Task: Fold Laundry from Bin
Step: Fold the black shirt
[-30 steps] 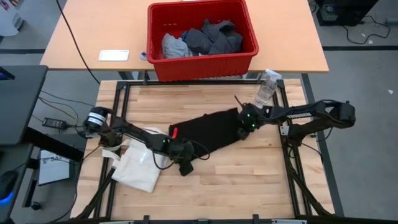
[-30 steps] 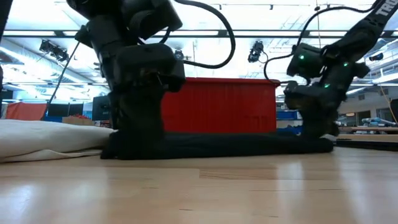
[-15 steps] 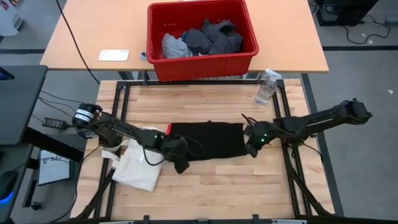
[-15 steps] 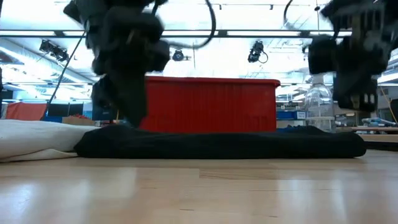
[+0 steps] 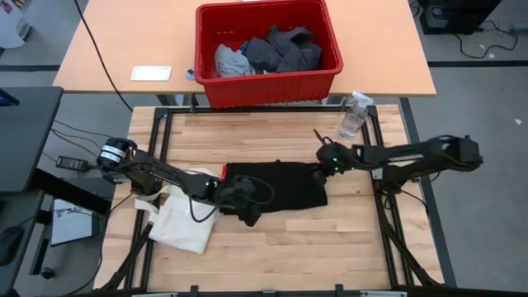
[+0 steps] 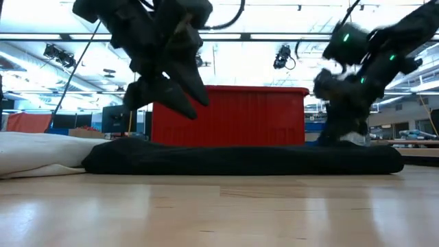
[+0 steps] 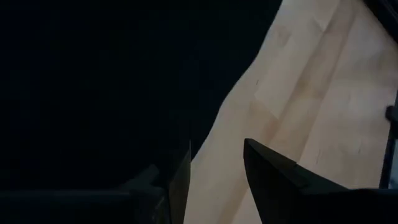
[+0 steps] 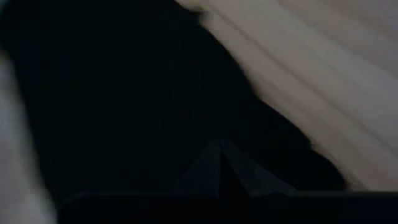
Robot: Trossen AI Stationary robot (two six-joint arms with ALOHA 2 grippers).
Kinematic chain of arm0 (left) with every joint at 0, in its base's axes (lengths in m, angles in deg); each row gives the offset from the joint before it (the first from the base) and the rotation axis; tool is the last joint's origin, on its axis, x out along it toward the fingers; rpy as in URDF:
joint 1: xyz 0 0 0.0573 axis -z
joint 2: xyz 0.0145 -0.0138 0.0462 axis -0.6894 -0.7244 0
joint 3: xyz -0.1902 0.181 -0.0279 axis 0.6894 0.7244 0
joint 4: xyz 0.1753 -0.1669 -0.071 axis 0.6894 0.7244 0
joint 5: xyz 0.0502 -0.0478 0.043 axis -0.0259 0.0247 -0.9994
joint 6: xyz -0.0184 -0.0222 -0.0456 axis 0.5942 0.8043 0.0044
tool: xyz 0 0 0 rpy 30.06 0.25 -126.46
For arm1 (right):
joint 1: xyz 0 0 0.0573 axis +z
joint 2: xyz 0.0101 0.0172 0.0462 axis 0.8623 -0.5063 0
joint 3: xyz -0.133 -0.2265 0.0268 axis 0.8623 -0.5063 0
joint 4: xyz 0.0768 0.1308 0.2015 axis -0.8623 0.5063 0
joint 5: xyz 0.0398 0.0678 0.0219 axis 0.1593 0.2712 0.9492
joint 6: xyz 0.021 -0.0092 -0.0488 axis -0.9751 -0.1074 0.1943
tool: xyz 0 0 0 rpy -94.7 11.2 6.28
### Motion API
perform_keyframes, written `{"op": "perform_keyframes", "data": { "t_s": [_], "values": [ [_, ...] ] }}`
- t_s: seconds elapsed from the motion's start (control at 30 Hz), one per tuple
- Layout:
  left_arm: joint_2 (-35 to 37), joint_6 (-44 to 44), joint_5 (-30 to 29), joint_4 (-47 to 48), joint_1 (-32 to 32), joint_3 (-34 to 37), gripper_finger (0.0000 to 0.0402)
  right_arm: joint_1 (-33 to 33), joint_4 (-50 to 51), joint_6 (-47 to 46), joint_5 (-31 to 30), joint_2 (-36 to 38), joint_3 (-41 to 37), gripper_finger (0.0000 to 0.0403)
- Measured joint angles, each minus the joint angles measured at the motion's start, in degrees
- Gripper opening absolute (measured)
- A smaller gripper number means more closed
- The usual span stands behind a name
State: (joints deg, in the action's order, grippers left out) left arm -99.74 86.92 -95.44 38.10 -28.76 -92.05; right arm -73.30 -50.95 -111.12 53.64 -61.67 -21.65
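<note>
Black T-shirt (image 5: 276, 185) laid flat; L gripper (image 5: 250, 216) held open, R gripper (image 5: 318, 171) closed, nothing seen gripped.

The left gripper (image 7: 214, 180) hangs with its fingers (image 7: 273, 177) apart over the wooden table (image 7: 311, 93), at the edge of the black cloth (image 7: 112, 81).

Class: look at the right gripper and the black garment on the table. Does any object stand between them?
Nothing visible does. The right gripper, shut, sits at the black garment's right edge, with the cloth under and beside its fingers.
</note>
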Motion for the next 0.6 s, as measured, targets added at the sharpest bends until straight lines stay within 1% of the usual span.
{"op": "perform_keyframes", "data": {
  "t_s": [0.07,0.13,0.27,0.37,0.47,0.53,0.6],
  "values": [
    [-0.3,2.6,0.0,1.2,-0.2,0.0,0.0153,-1.9,-0.2,0.6,1.2,-3.5,0.0,0.0007],
    [-0.4,4.8,-0.2,2.0,-0.7,0.0,0.0153,-2.9,2.1,0.6,2.4,-5.8,0.0,0.0005],
    [-0.6,6.2,-0.1,5.0,-2.0,0.0,0.0153,-0.9,6.4,-3.4,3.3,-6.7,0.4,0.0005],
    [-0.6,4.2,0.0,5.3,-3.1,0.0,0.0153,3.1,9.9,-9.1,3.8,-3.9,0.2,0.0003],
    [-0.5,1.7,0.5,5.4,-4.8,0.0,0.0153,8.5,11.9,-17.5,4.6,0.2,-0.2,0.0003],
    [-0.5,0.8,3.5,5.5,-6.4,0.0,0.0153,12.4,11.2,-23.4,5.8,3.7,-0.1,0.0002],
    [-0.1,0.7,8.4,6.0,-7.9,0.0,0.0153,16.1,9.5,-29.2,7.2,7.0,-0.1,0.0004]
  ]
}}
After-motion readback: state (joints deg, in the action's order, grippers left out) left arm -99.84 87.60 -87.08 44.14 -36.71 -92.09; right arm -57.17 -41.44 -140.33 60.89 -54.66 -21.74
